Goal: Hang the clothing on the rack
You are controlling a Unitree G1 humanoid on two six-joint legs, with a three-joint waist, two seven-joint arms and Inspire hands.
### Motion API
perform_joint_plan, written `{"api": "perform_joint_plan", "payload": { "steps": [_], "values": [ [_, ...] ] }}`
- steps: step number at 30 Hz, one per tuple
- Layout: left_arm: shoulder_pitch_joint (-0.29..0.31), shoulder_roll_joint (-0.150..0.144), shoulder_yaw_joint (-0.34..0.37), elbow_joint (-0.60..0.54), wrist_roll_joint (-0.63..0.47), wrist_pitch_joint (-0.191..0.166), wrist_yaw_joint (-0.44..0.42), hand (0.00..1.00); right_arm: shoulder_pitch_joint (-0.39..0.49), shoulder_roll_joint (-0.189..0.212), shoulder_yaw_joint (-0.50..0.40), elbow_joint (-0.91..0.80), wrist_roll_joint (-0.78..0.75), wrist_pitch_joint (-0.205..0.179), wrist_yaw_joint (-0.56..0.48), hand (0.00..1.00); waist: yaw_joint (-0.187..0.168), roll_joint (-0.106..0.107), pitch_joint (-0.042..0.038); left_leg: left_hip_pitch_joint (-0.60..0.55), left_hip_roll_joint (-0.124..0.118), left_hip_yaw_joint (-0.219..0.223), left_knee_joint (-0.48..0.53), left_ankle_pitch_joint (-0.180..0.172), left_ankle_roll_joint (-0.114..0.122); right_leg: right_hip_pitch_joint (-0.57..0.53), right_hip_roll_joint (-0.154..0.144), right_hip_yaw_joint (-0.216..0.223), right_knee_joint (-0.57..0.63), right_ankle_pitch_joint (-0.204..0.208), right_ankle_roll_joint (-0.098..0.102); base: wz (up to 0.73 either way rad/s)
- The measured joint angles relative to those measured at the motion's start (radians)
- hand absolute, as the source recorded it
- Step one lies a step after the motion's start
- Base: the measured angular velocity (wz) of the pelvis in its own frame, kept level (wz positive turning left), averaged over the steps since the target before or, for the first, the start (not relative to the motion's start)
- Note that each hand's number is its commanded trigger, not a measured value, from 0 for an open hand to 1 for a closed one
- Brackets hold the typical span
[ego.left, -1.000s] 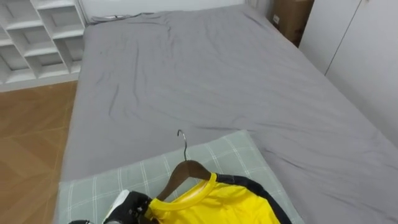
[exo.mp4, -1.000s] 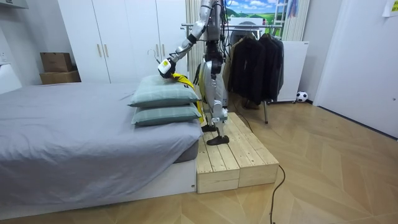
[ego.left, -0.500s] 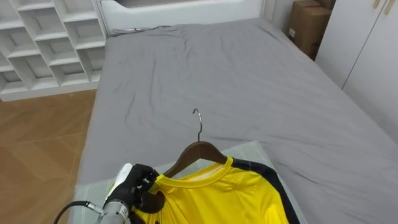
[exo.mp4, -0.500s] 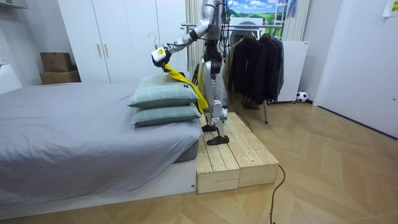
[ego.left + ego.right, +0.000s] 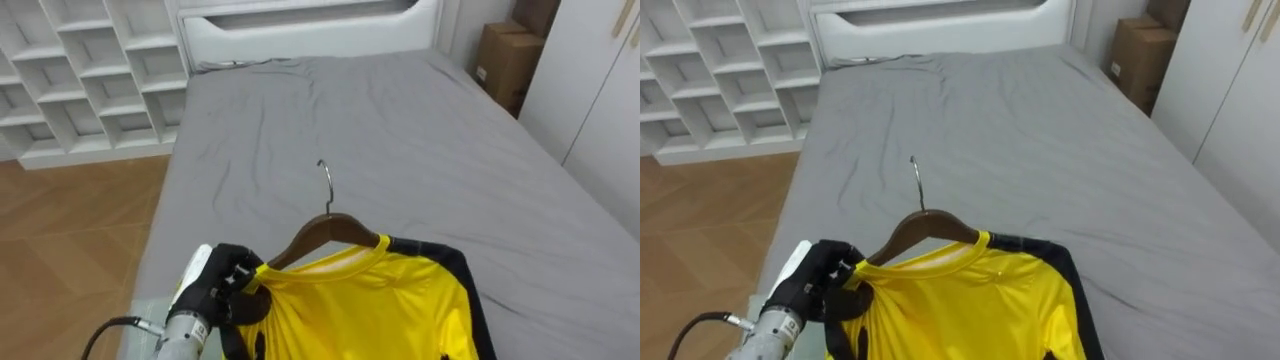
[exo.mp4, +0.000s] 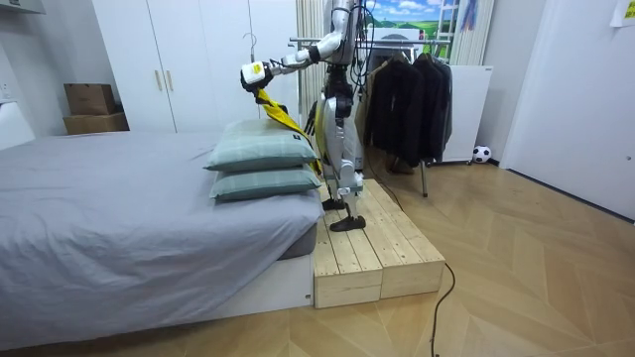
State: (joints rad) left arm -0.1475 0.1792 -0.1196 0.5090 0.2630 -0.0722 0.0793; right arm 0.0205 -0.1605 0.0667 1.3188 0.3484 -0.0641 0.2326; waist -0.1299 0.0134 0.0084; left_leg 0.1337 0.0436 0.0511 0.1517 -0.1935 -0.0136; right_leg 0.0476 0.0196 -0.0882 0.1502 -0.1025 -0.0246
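Note:
A yellow shirt with dark trim hangs on a wooden hanger whose metal hook points up. My left hand is shut on the hanger's left end, fingers curled round the wood and the shirt's shoulder. In the room view I stand on a wooden platform beside the bed. There my left hand is held out at waist height over two stacked pillows, and the shirt trails down from it. A clothes rack stands behind me.
The grey bed sheet stretches ahead below the hanger. White cubby shelves stand at the far left, a cardboard box and white wardrobe doors at the right. Dark jackets hang on the rack, and a ball lies on the floor.
My left hand has lifted the hanger and shirt up to about waist height. The eye view has tilted up toward the bed's far end.

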Motion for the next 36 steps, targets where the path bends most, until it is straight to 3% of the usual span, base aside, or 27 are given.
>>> {"api": "perform_joint_plan", "payload": {
  "steps": [8,13,24,29,32,36],
  "values": [
    [0.001,0.039,0.003,-0.123,0.0,-0.001,0.0,1.0,0.01,0.0,-0.013,-0.001,-0.004,-0.001,0.001,0.0,0.005,-0.011,-0.0058,0.007,0.0,0.0,-0.005,0.0,0.0,0.005,0.0,-0.004,-0.001,0.0,0.0,0.0],
    [0.001,0.04,0.019,-0.172,-0.018,-0.001,0.0,1.0,0.017,-0.002,-0.023,-0.004,-0.004,0.0,0.0,0.0,0.026,-0.009,-0.0065,0.012,0.0,0.004,-0.006,-0.001,-0.001,0.005,0.001,-0.003,0.0,-0.001,0.0,-0.04],
    [0.001,0.041,0.05,-0.185,-0.036,0.0,0.0,1.0,0.027,-0.007,-0.061,-0.016,-0.077,0.0,-0.02,0.0,0.028,-0.001,-0.0089,0.019,0.0,0.003,-0.006,-0.001,-0.001,0.013,0.0,0.0,0.002,-0.001,0.0,0.0],
    [0.001,0.05,0.05,-0.187,-0.038,-0.001,0.003,1.0,0.03,-0.012,-0.092,-0.016,-0.108,-0.001,-0.078,0.0,0.026,0.003,-0.0067,0.02,0.0,-0.002,-0.007,-0.001,0.0,0.017,0.0,-0.003,0.001,-0.001,0.0,0.02],
    [0.013,0.073,0.054,-0.205,-0.036,-0.001,0.031,1.0,0.033,-0.016,-0.17,-0.017,-0.175,-0.002,-0.161,0.0,0.023,0.002,-0.0068,0.02,0.0,-0.005,-0.007,-0.001,-0.001,0.016,0.0,-0.003,0.004,-0.005,0.0,0.0],
    [0.041,0.078,0.072,-0.255,-0.039,-0.001,0.068,1.0,0.033,-0.038,-0.211,-0.016,-0.213,-0.001,-0.254,0.0,0.019,-0.002,-0.0061,0.021,-0.001,-0.005,-0.008,-0.001,-0.001,0.017,0.0,-0.004,0.004,-0.008,0.001,0.0]
  ]
}}
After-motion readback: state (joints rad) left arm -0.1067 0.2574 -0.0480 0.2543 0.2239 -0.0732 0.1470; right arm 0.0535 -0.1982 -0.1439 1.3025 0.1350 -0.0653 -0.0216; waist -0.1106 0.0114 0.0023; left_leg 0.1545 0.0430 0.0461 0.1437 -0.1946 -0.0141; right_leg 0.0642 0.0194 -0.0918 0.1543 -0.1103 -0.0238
